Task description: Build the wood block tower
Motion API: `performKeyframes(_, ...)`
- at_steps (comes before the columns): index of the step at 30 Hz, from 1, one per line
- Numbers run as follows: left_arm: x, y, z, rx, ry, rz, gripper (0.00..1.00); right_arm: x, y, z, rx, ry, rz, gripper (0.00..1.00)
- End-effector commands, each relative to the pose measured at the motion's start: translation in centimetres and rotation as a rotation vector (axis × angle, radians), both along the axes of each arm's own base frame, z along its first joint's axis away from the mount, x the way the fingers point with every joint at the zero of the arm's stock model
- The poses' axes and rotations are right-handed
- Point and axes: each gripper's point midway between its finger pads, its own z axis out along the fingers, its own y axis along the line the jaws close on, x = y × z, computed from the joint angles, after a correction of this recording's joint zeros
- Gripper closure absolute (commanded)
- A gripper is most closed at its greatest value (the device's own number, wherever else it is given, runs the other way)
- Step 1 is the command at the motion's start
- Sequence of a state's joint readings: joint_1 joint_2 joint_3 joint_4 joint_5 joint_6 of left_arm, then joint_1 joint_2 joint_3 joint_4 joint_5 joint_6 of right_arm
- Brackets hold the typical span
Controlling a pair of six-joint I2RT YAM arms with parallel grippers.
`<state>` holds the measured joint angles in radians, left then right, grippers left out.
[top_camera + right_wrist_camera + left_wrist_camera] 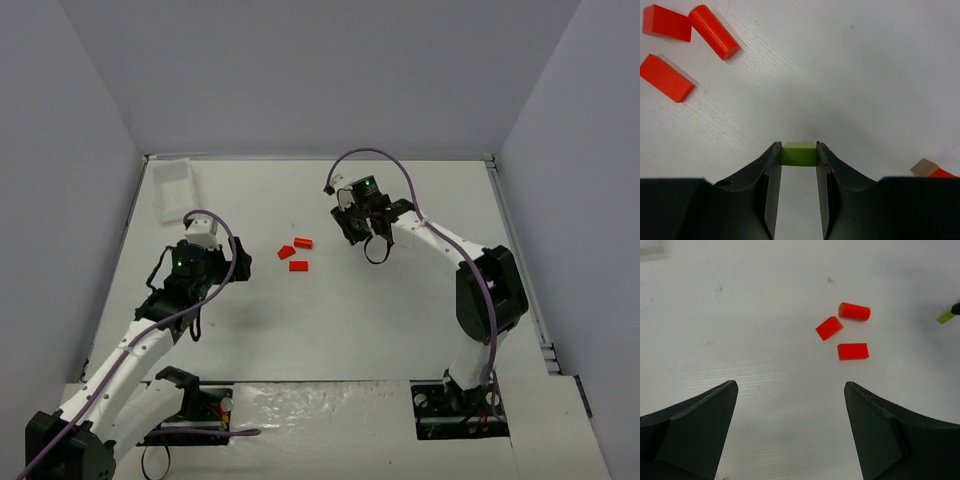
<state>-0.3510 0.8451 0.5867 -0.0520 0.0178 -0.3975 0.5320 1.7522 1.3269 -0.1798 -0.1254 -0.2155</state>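
Three red-orange wood blocks lie loose on the white table: a cylinder (854, 311), a wedge (829, 328) and a rectangular one (853, 351); from above they form a small cluster (296, 254). My left gripper (790, 390) is open and empty, hovering short of them (238, 262). My right gripper (799, 150) is shut on the yellow-green stick (799, 153), right of the cluster (356, 230). The stick's tip (946, 316) shows in the left wrist view. A tan piece (924, 167) with a red block (943, 173) against it sits at the right wrist view's edge.
A clear white plastic tray (174, 187) stands at the table's back left corner. Grey walls close in the table on the left, back and right. The right arm's cable loops (376, 250) above the table near its gripper.
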Motion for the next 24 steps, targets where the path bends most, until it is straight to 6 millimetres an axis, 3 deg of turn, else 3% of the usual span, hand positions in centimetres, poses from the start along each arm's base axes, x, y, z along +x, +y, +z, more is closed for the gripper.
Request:
performKeyframes(1,-0.5,2.1,0.4,0.018,0.072,0.067,0.14,2.3,0.7,0.0,-0.022,-0.116,0.031,0.99)
performKeyframes(9,-0.8,3.9,0.9,0.052,0.04,0.127,0.14,1.8,1.5,-2.9,0.039,-0.102,0.064,0.95)
performKeyframes(14,-0.7,4.1,0.9,0.04,0.028,0.15,0.14,1.0,0.9,-4.2,0.044,-0.093,0.056,0.93)
performKeyframes(24,-0.5,4.1,0.4,0.047,0.039,0.15,0.14,0.0,-1.0,-4.8,0.119,-0.083,0.006,0.81)
